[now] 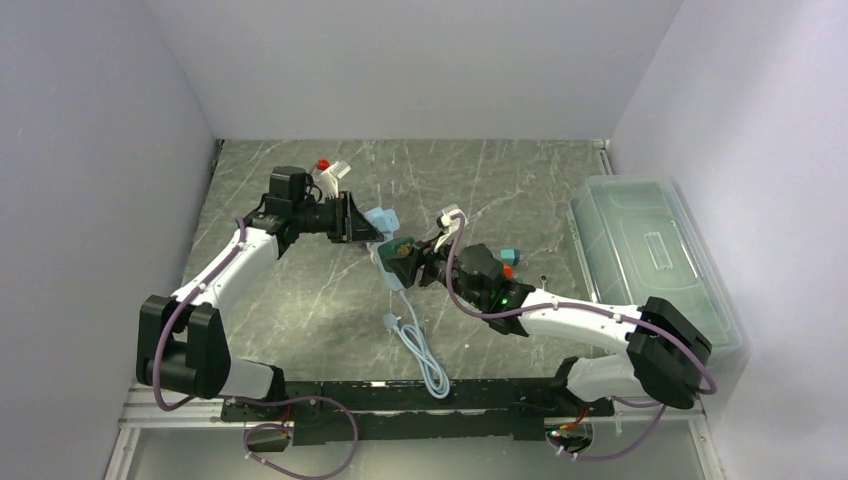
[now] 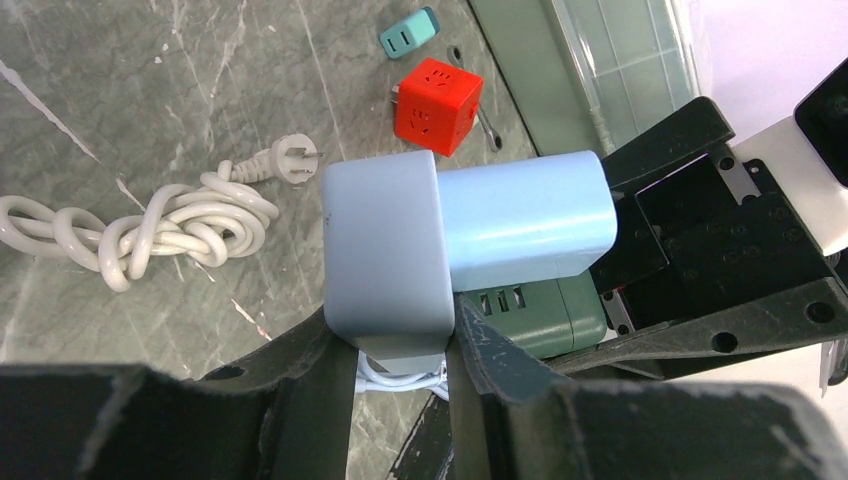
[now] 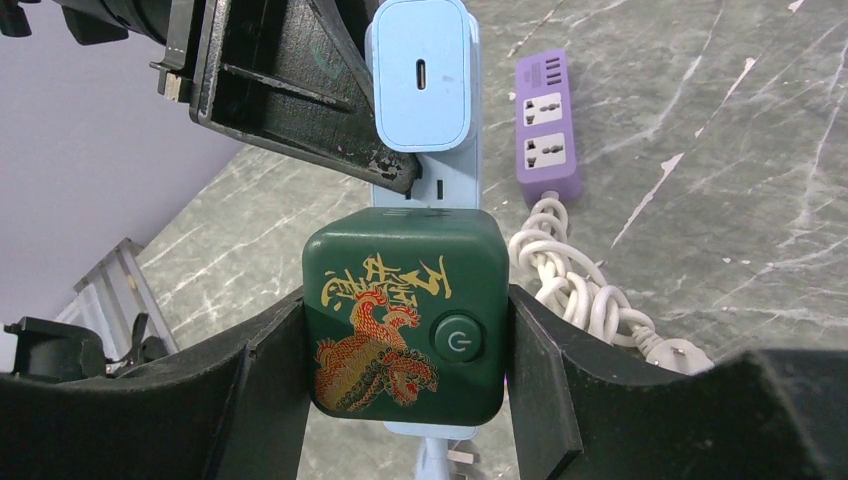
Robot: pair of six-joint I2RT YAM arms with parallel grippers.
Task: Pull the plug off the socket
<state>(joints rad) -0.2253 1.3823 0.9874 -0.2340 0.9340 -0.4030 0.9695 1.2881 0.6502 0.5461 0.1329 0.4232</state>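
Note:
My left gripper [image 1: 362, 228] [image 2: 395, 345] is shut on a light blue power strip [image 2: 385, 250], which also shows in the right wrist view [image 3: 423, 75]. The strip sits against a paler blue body [image 2: 525, 220] that lies alongside the dark green socket cube [image 2: 530, 315]. My right gripper [image 1: 405, 262] [image 3: 405, 320] is shut on that green cube [image 3: 405, 310], which carries a gold and red dragon and a power button. Both are held above the table centre. The cube's pins are hidden. A pale cable [image 1: 420, 350] hangs down to the table.
A red cube socket [image 2: 432, 105], a teal adapter [image 2: 408, 32] and a coiled white cord [image 2: 150, 225] lie on the marble table. A purple power strip [image 3: 548, 125] lies beyond. A clear lidded bin [image 1: 650, 250] stands at the right. Walls enclose three sides.

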